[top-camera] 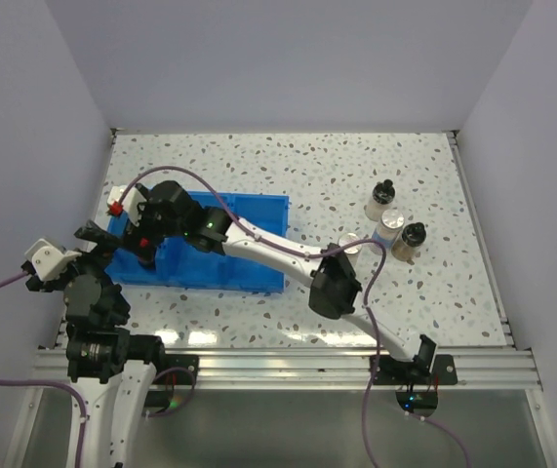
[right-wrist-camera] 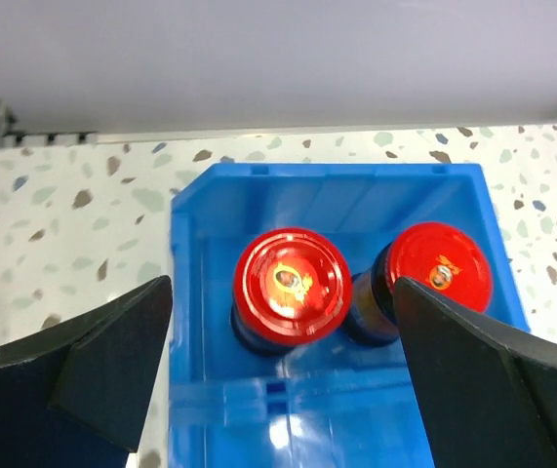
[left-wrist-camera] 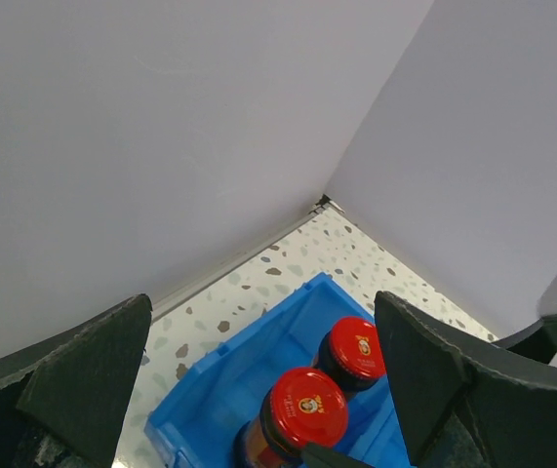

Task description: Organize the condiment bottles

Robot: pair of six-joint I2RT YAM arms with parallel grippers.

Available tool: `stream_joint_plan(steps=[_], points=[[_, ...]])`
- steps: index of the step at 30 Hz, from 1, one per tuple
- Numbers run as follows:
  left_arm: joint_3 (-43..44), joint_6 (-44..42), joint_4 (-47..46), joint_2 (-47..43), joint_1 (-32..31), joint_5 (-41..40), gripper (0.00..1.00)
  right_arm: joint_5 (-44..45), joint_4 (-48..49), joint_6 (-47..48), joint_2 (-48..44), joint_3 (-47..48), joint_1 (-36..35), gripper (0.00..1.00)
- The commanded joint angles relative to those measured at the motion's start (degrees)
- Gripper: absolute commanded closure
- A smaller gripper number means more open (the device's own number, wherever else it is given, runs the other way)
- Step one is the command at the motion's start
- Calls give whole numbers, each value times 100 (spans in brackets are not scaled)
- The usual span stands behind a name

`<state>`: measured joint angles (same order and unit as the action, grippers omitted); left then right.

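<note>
Two dark jars with red lids stand side by side in the end compartment of the blue tray. My right gripper hangs open above them. One jar shows beyond the gap between its fingers, which stand clear of it. The other jar is partly behind the right finger. From above, the right gripper is over the tray's left end. My left gripper is open and empty and looks down at the same jars. The left gripper waits just left of the tray.
On the right of the table stand a clear bottle with a black cap, a silver-topped shaker, a dark-capped bottle and another silver top beside the right arm. White walls close in on three sides.
</note>
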<state>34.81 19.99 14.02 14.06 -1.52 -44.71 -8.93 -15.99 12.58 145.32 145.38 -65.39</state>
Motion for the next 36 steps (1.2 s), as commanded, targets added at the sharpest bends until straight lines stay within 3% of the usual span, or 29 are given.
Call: stream_joint_plan(steps=[1,6,12,14,15,20,21,23,24,26,29,30,33,36], points=[[105,-91,-128,-263,38,705,0,-802,-571,656,-1285,-219,183,1],[473,-547,-14,-536,38,2077,0,-1514,-1536,1219,-2313,-1037,675,1],[1318,-268,663,411,38,4423,0,-2280,-2337,1870,-4096,-2609,1589,1],[1345,-241,585,877,38,5688,0,-2271,-2487,2081,-4824,-3277,1914,1],[1327,-110,523,1044,38,6484,0,-2271,-2627,2099,-5046,-3488,2037,1],[1125,365,-29,2047,-24,8231,0,-2482,-2323,1249,-6653,-5613,3294,1],[1064,496,-153,2074,-215,8293,0,-2299,-1877,1099,-7353,-6035,3435,1],[993,532,-330,2188,-584,8084,0,-2114,-1610,800,-7911,-7047,3830,1],[1010,559,-339,2275,-1108,7761,0,-2278,-1496,686,-8357,-7293,4092,1],[1063,576,-277,2626,-1787,7277,0,-2368,-1538,448,-8624,-7795,5094,1],[1168,524,-330,3162,-3944,5793,0,-2420,-1522,360,-8958,-8358,6053,1],[1212,498,-339,3329,-4361,5032,0,-2516,-1434,333,-9055,-8542,6247,1],[1546,366,-365,4294,-5477,4062,0,-2395,-933,201,-9494,-9281,6712,1],[1906,164,-479,4815,-6043,3629,0,-2184,-933,298,-9759,-9458,7100,1]])
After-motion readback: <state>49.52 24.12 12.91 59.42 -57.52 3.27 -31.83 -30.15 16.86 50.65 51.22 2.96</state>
